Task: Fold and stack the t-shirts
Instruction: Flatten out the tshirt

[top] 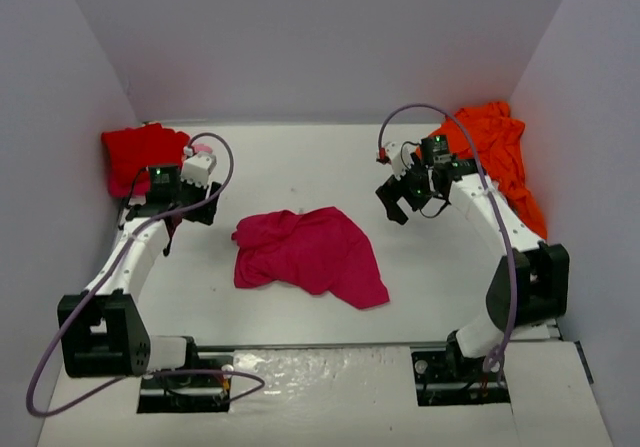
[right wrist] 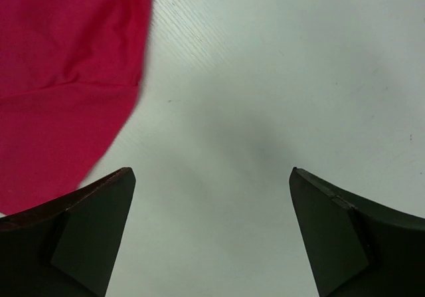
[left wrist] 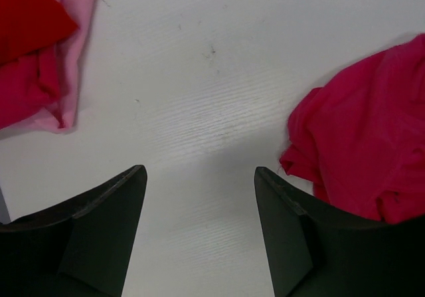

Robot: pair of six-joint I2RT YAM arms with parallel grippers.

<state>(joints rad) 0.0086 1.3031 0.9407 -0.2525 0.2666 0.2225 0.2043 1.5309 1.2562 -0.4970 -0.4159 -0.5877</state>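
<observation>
White table (top: 300,167), plain pale walls (top: 300,47) on three sides. Magenta t-shirt (top: 308,255) lies crumpled mid-table, not flat and not folded. Red t-shirt (top: 140,152) lies folded on top of a stack in the far left corner, with some pink cloth (left wrist: 76,51) showing at its edge in the left wrist view. Orange t-shirt (top: 500,157) is heaped far right against the wall.

Left gripper (left wrist: 199,171): jaws apart with only bare table between them. It hangs between the red stack and the magenta shirt, touching neither. Right gripper (right wrist: 212,171): jaws spread wide and empty, over bare table just right of the magenta shirt's edge.

Judgement: the step in hand looks like spreading the magenta shirt flat before any fold. A folded stack is already visible at far left, so the task is well under way.

To do it well:
- Each gripper takes one outer side of the shirt.
- Pinch a single layer at hem or shoulder, not a bunched lump.
- Lift only enough for the wrinkles to drop out.
- Pull apart evenly and lay it down with the sleeves out.

Limp cloth, so an uneven pull would likely twist it. Stay off the red stack and orange heap.
</observation>
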